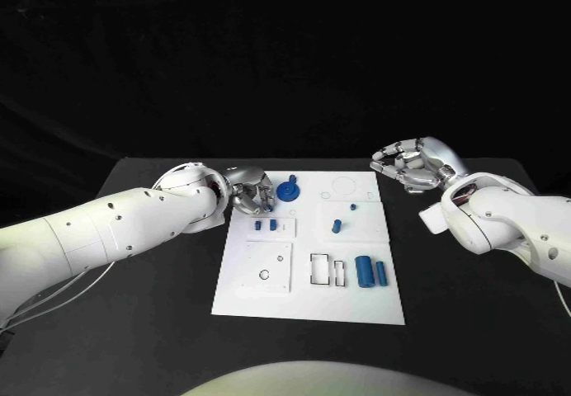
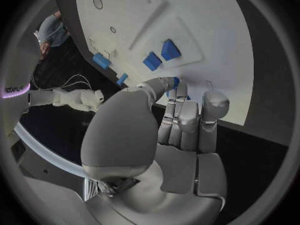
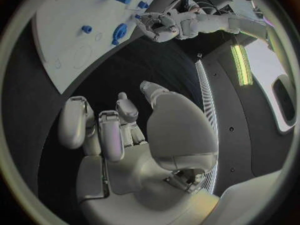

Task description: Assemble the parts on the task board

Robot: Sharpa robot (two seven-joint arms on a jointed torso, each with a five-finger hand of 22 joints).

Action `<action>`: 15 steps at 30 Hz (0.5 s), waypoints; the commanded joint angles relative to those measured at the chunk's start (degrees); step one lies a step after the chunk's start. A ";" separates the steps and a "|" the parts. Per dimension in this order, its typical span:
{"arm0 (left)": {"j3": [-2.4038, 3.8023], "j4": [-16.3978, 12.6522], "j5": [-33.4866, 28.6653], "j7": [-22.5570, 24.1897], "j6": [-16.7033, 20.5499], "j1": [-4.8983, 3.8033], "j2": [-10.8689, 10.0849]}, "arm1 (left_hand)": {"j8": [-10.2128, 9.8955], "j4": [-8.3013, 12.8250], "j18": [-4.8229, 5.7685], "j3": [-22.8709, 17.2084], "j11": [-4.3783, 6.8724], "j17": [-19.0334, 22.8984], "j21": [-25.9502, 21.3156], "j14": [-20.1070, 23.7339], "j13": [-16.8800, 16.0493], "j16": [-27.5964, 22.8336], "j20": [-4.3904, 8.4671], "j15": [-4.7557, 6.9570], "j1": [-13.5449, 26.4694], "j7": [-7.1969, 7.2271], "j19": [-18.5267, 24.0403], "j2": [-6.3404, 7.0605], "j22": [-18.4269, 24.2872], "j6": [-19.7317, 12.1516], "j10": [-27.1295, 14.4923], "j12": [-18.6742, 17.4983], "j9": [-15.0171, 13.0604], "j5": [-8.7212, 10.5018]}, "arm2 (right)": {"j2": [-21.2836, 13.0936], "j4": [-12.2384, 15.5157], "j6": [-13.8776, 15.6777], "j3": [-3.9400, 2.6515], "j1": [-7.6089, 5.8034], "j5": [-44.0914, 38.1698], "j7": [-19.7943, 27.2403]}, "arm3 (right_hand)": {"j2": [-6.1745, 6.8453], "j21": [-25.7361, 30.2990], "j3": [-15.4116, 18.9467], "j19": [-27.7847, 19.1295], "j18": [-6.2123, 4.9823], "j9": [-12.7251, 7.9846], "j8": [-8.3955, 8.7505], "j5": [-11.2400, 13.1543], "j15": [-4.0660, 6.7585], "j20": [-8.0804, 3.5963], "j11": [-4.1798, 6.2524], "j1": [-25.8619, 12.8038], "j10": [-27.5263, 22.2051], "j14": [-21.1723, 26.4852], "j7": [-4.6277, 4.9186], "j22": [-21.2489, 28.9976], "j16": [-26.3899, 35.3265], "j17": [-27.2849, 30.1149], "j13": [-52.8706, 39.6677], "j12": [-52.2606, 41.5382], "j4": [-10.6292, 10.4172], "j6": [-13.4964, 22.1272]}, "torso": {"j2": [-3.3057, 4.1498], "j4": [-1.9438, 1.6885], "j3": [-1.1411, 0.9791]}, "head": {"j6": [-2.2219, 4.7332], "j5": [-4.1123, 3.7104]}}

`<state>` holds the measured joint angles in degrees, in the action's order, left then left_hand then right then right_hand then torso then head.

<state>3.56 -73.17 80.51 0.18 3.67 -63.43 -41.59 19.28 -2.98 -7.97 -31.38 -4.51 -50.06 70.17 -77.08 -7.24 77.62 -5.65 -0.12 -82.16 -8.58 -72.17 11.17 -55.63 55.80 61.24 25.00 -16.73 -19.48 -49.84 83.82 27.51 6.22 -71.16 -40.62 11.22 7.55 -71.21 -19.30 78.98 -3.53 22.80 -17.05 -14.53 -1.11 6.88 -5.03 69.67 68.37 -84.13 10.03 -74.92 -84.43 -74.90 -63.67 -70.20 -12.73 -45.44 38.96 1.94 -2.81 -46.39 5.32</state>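
Observation:
The white task board [image 1: 307, 293] lies in the middle of the black table. My left hand [image 1: 247, 196] is at the board's far left corner, beside a blue gear-like part [image 1: 288, 192]. In the left wrist view its thumb and a finger pinch a small blue part [image 2: 175, 81], mostly hidden by the fingers. My right hand [image 1: 412, 167] hangs above the table past the board's far right corner, fingers curled in and holding nothing. Two blue blocks [image 1: 266, 223] lie just near my left hand.
Two blue cylinders [image 1: 371, 272] lie at the board's near right, next to rectangular slots [image 1: 323, 270]. A small blue piece [image 1: 337, 224] and a peg [image 1: 353, 206] sit mid-board. A raised square plate [image 1: 266, 266] takes up the near left. Black table [image 1: 143, 330] surrounds the board.

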 commanded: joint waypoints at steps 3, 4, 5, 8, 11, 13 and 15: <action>-0.06 0.11 0.66 -0.61 -1.66 0.14 0.17 | -0.25 0.14 0.76 0.05 -0.02 0.05 0.23 -0.29 -0.07 0.07 0.09 -0.14 0.52 -0.02 -0.27 -0.12 0.05 0.49 0.32 -0.16 -0.09 0.35 | -0.01 0.08 -0.69 0.00 0.03 -0.24 0.34 | -0.33 0.22 -0.10 -0.37 -1.14 -0.06 -0.35 -0.18 0.45 -0.22 0.00 -0.02 0.04 -2.82 -0.13 -1.06 0.34 -2.56 0.01 -0.06 -0.31 0.36 | -0.01 -0.03 -0.01 | -0.03 0.05; -0.06 0.17 0.68 -0.62 -1.66 0.15 0.22 | -0.25 0.14 0.76 0.05 -0.02 0.05 0.23 -0.29 -0.07 0.07 0.09 -0.14 0.52 -0.02 -0.27 -0.12 0.05 0.49 0.32 -0.16 -0.09 0.35 | 0.00 0.08 -0.69 0.00 0.03 -0.24 0.34 | -0.33 0.22 -0.10 -0.37 -1.14 -0.06 -0.35 -0.18 0.45 -0.22 0.00 -0.02 0.04 -2.82 -0.13 -1.06 0.34 -2.56 0.01 -0.06 -0.31 0.36 | -0.01 0.00 -0.01 | -0.02 0.05; -0.06 0.20 0.69 -0.62 -1.67 0.15 0.25 | -0.25 0.14 0.76 0.05 -0.02 0.05 0.23 -0.29 -0.07 0.07 0.09 -0.14 0.52 -0.02 -0.27 -0.12 0.05 0.49 0.32 -0.16 -0.09 0.35 | 0.00 0.07 -0.69 0.00 0.03 -0.24 0.34 | -0.33 0.22 -0.10 -0.37 -1.14 -0.06 -0.35 -0.18 0.45 -0.22 0.00 -0.02 0.04 -2.82 -0.13 -1.06 0.34 -2.56 0.01 -0.06 -0.31 0.36 | -0.01 0.00 -0.01 | -0.02 0.05; -0.06 0.31 0.71 -0.58 -1.75 0.18 0.36 | -0.29 0.17 0.75 0.04 -0.01 0.07 0.20 -0.27 -0.06 0.06 0.09 -0.14 0.51 -0.01 -0.23 -0.14 0.10 0.48 0.32 -0.21 -0.08 0.37 | 0.01 0.06 -0.71 0.00 0.03 -0.24 0.35 | -0.33 0.22 -0.10 -0.37 -1.14 -0.06 -0.35 -0.18 0.45 -0.22 0.00 -0.02 0.04 -2.82 -0.13 -1.06 0.34 -2.56 0.01 -0.06 -0.31 0.36 | -0.04 0.03 0.00 | -0.02 0.06; -0.06 0.35 0.72 -0.54 -1.88 0.21 0.38 | -0.45 0.21 0.70 0.09 -0.06 0.07 0.03 -0.24 -0.04 0.04 0.09 -0.16 0.58 -0.04 -0.07 -0.04 0.36 0.37 0.23 -0.40 -0.04 0.43 | -0.01 0.05 -0.71 0.00 0.03 -0.24 0.35 | -0.33 0.22 -0.10 -0.37 -1.14 -0.06 -0.35 -0.18 0.45 -0.22 0.00 -0.02 0.04 -2.82 -0.13 -1.06 0.34 -2.56 0.01 -0.06 -0.31 0.36 | -0.03 0.02 -0.01 | -0.03 0.01; -0.06 0.36 0.72 -0.55 -1.85 0.23 0.36 | -0.76 0.20 0.62 0.17 -0.17 -0.04 -0.28 -0.18 0.02 0.05 0.05 -0.25 0.80 -0.15 0.25 0.14 0.85 0.12 0.05 -0.76 0.04 0.45 | -0.03 0.04 -0.69 0.00 0.03 -0.24 0.35 | -0.33 0.22 -0.10 -0.37 -1.14 -0.06 -0.35 -0.18 0.45 -0.22 0.00 -0.02 0.04 -2.82 -0.13 -1.06 0.34 -2.56 0.01 -0.06 -0.31 0.36 | -0.06 0.00 -0.02 | -0.06 0.01; -0.06 0.36 0.72 -0.61 -1.71 0.25 0.32 | -1.12 0.33 0.55 0.15 -0.29 -0.81 -0.53 -0.32 0.08 0.30 -0.02 -0.34 0.84 -0.26 0.52 0.33 1.22 -0.20 -0.14 -1.12 0.16 0.43 | -0.04 0.04 -0.68 0.00 0.03 -0.24 0.35 | -0.33 0.22 -0.10 -0.37 -1.14 -0.06 -0.35 -0.18 0.45 -0.22 0.00 -0.02 0.04 -2.82 -0.13 -1.06 0.34 -2.56 0.01 -0.06 -0.31 0.36 | -0.05 -0.02 -0.03 | -0.05 -0.01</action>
<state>3.58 -72.86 80.71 0.04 3.34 -63.39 -41.29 18.20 -2.96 -7.97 -31.36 -4.52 -50.70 69.76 -77.30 -7.24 77.66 -5.67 -0.34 -81.79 -8.68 -72.15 11.54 -54.46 55.69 61.24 24.06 -16.74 -19.28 -49.87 83.80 27.51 6.22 -71.16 -40.62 11.22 7.55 -71.21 -19.30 78.98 -3.54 22.80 -17.05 -14.53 -1.11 6.88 -5.03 69.67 68.37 -84.13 10.03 -74.91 -84.43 -74.95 -63.67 -70.20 -12.73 -45.44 38.93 1.95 -2.82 -46.43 5.34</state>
